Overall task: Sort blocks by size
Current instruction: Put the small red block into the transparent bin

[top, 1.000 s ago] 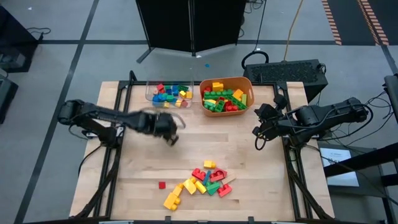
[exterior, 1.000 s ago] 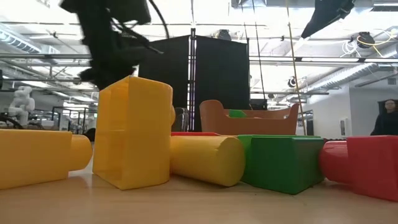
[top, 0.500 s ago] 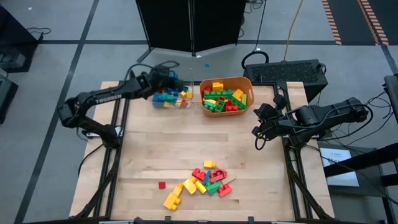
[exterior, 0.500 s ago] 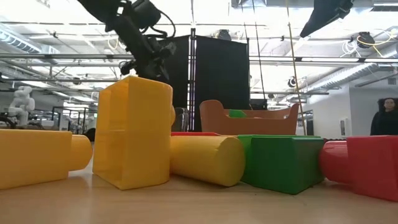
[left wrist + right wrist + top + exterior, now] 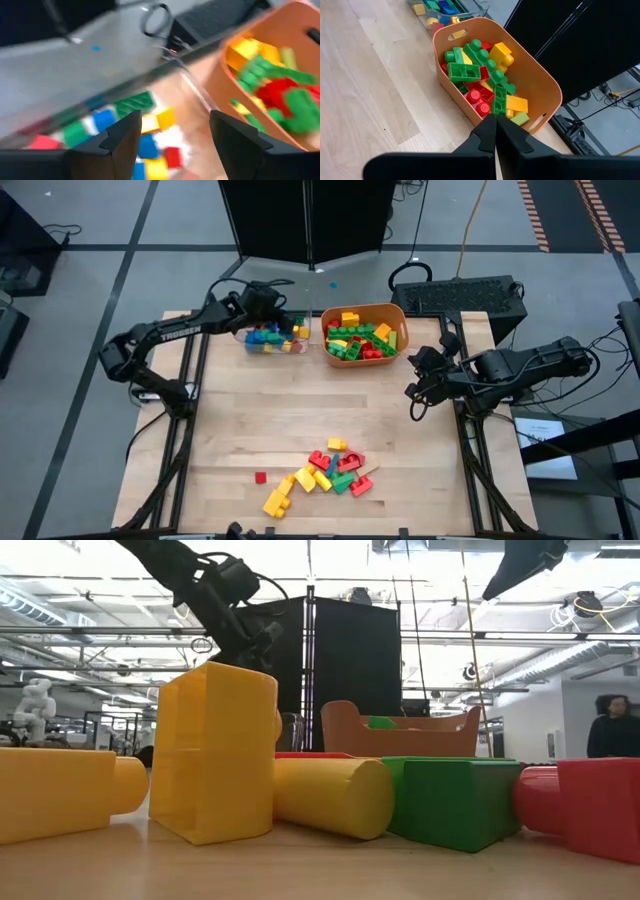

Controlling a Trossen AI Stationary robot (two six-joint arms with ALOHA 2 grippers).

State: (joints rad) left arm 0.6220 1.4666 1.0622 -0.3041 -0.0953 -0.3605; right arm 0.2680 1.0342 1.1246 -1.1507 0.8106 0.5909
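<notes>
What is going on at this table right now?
The robot is sorting blocks by size. The left gripper hangs open over the clear tray of small blocks, nothing between its fingers. The right gripper waits shut at the table's right edge. The orange tub holds bigger blocks; a pile remains unsorted.
</notes>
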